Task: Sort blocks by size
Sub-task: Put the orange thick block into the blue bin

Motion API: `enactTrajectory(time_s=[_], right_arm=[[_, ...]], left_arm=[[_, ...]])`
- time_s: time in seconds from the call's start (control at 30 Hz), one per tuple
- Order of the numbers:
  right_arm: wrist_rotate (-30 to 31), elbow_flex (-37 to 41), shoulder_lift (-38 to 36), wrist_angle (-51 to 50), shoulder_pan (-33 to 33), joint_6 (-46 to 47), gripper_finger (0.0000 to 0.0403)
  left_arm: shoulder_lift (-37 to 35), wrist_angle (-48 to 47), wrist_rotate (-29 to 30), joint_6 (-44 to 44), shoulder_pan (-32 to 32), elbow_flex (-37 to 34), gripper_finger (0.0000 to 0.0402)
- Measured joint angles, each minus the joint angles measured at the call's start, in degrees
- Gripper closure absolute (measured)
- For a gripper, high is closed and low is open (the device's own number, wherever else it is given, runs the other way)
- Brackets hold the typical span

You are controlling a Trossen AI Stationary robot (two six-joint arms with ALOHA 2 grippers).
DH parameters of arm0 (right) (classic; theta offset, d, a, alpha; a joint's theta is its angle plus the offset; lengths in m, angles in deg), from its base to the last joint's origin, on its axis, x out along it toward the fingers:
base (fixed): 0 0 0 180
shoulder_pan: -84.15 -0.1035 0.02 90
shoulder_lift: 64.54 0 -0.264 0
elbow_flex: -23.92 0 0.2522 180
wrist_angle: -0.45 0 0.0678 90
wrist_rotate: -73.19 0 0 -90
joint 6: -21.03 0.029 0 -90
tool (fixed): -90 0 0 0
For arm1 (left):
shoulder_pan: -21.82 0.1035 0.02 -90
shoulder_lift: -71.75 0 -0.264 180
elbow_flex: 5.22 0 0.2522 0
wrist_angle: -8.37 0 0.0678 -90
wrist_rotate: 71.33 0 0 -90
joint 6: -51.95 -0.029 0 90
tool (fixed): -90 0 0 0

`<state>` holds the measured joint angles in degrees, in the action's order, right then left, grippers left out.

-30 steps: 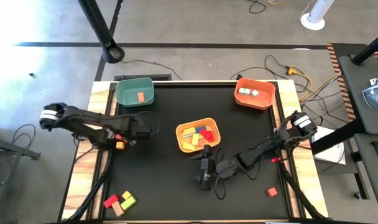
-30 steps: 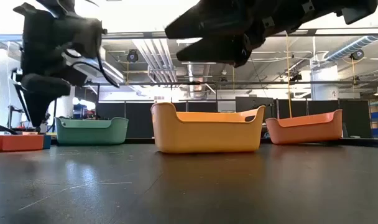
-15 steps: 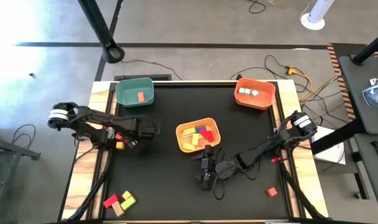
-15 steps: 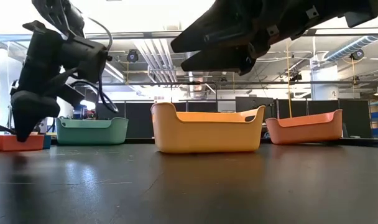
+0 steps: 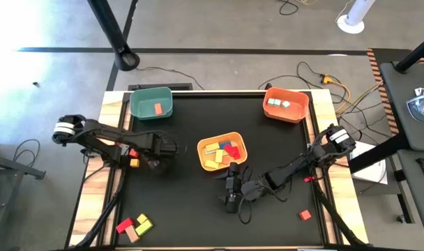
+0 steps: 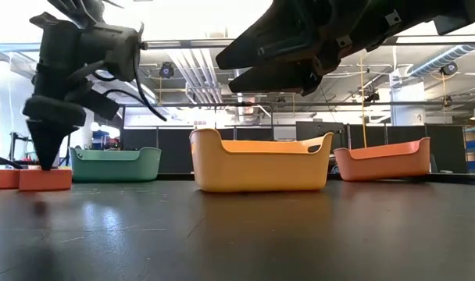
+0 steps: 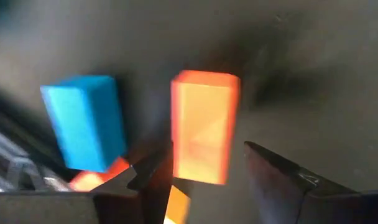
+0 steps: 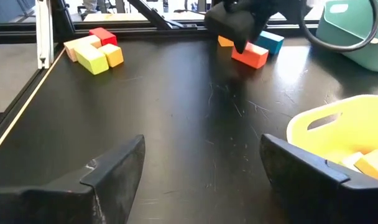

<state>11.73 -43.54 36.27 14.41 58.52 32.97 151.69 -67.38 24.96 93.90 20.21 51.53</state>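
Note:
An orange block (image 7: 204, 127) lies flat on the black table near its left edge, beside a blue block (image 7: 83, 121) and other small blocks (image 5: 132, 157). My left gripper (image 6: 48, 160) points down on the orange block, open, with one finger on either side of its end. My right gripper (image 5: 229, 201) hovers open near the table's middle, just in front of the yellow bin (image 5: 222, 150), with nothing between its fingers (image 8: 114, 168). My left gripper comes from above with its fingers along the orange block's two long sides, at one end (image 7: 195, 174). One finger (image 7: 153, 174) lies against a long side; the other (image 7: 270, 168) shows a narrow gap. The block lies flat on the table (image 6: 44, 179).
A green bin (image 5: 151, 103) stands at the far left and an orange bin (image 5: 286, 104) at the far right, each with blocks inside. A cluster of blocks (image 5: 134, 224) lies at the near left corner. A red block lies at the near right.
My left gripper has dipped down toward the table's left edge onto the orange block, then shifted back toward the right edge. The orange block has slid a little toward the right with it, staying flat on the table.

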Motion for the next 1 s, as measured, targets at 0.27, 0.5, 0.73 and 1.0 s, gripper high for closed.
enactTrajectory(time_s=[0.27,0.5,0.73,1.0], right_arm=[[-0.01,0.01,0.0,-0.5,0.0,0.59,0.0105],[-0.02,0.11,-0.01,-1.09,0.02,0.97,0.0113],[-0.02,0.11,0.0,-1.05,0.02,1.0,0.0101],[-0.02,0.11,0.0,-1.03,0.02,1.07,0.0092]], left_arm=[[-0.07,-1.01,1.23,-0.99,0.37,-0.71,0.0224],[-0.07,-1.08,2.66,0.48,1.39,-2.42,0.0223],[-0.09,-0.6,2.77,2.92,3.32,-2.62,0.021],[-0.04,2.33,2.16,3.13,5.09,-3.58,0.0166]])
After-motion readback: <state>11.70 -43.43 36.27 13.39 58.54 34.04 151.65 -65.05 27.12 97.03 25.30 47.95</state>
